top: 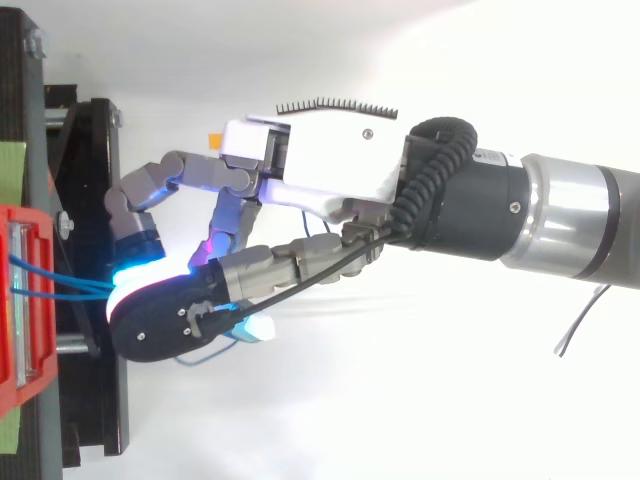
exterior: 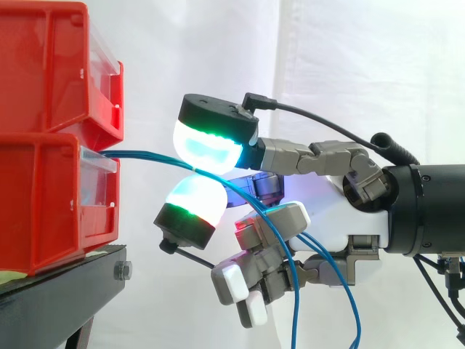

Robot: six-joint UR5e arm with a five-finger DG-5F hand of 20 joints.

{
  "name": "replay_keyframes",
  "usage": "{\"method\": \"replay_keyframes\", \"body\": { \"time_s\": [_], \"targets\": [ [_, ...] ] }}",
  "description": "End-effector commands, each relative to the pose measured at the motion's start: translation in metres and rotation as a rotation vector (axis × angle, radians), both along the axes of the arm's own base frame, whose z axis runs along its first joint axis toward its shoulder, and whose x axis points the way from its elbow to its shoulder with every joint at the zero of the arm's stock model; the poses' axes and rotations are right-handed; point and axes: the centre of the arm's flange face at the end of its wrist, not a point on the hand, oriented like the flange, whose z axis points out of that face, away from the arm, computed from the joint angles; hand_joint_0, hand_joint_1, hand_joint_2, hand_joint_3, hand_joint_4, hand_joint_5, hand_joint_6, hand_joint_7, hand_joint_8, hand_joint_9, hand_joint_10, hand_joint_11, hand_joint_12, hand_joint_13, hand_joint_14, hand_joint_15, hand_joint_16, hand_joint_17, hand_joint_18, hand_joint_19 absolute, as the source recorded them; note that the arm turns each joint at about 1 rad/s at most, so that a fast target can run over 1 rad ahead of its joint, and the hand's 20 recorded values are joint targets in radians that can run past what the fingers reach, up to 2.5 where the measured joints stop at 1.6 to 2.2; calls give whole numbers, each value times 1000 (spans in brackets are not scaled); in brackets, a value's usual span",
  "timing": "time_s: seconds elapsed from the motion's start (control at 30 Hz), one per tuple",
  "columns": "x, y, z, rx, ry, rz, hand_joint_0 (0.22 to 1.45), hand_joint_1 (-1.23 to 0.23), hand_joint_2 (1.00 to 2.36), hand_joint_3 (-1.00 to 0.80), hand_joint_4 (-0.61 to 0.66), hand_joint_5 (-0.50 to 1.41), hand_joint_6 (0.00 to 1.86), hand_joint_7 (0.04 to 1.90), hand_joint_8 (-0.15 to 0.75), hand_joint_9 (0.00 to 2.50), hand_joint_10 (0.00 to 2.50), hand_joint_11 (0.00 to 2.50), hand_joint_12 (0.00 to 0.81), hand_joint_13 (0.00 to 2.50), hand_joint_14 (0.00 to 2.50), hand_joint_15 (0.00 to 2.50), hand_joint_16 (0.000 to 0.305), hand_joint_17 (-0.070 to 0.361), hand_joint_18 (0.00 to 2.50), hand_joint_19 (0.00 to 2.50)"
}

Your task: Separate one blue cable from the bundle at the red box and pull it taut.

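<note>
Observed from my remote station, left to right.

At the left edge of the side view, the upper red bin (exterior: 43, 65) sits stacked on the lower red bin (exterior: 43, 203). Both rest on the black stand (exterior: 65, 291). Each bin has a clear front panel (exterior: 100, 193); any print on these is too small for me to read. A green strip (top: 10, 165) lies along the stand's left edge in the top view, and I can make out no lettering on it.

The blue cable (exterior: 145, 155) leaves the bins at the seam between them. It runs right in a nearly straight line with a slight arch, clear of the stand. In the top view two blue strands leave the bin and converge toward the hand.

The hand (exterior: 338, 200) reaches in from the right. Two of its pads (exterior: 207, 145), glowing white, cyan and green, are pressed together one above the other just right of the bins, pinching the blue cable between them. I cannot tell whether one strand or both is clamped.

The remaining fingers are curled below the palm. Right of the pinch, blue strands drop past the palm to the bottom edge.
</note>
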Motion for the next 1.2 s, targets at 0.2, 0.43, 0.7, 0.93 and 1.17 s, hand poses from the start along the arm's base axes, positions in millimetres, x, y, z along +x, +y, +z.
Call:
{"method": "replay_keyframes", "body": {
  "time_s": [0.2, 0.43, 0.7, 0.93, 1.17],
  "targets": [
    [0, 1, 0, -1, -1, 1, 619, -791, 1019, -57, 94, -160, 849, 1318, 377, 1343, 28, 1378, 430, 1102, 21, 618, 55, 123, 1042, 658],
    [0, 0, 0, 0, 0, 0, 743, -895, 1018, -277, -2, -186, 884, 1399, 330, 1271, 29, 1427, 383, 1023, 24, 628, 47, 107, 931, 658],
    [0, 1, 0, -2, 0, 1, 779, -899, 1000, -500, -27, -164, 910, 1495, 330, 1387, 29, 1523, 364, 1042, 25, 625, 45, 101, 930, 609],
    [0, 1, -1, -2, 2, 1, 634, -904, 1000, -500, 41, -131, 906, 1373, 334, 1455, 30, 1559, 368, 1087, 24, 637, 43, 96, 941, 637],
    [0, 1, -1, -2, 2, 1, 449, -811, 1000, -500, 73, -118, 883, 1245, 388, 1498, 28, 1511, 414, 1147, 22, 622, 52, 116, 1051, 621]
  ]
}}
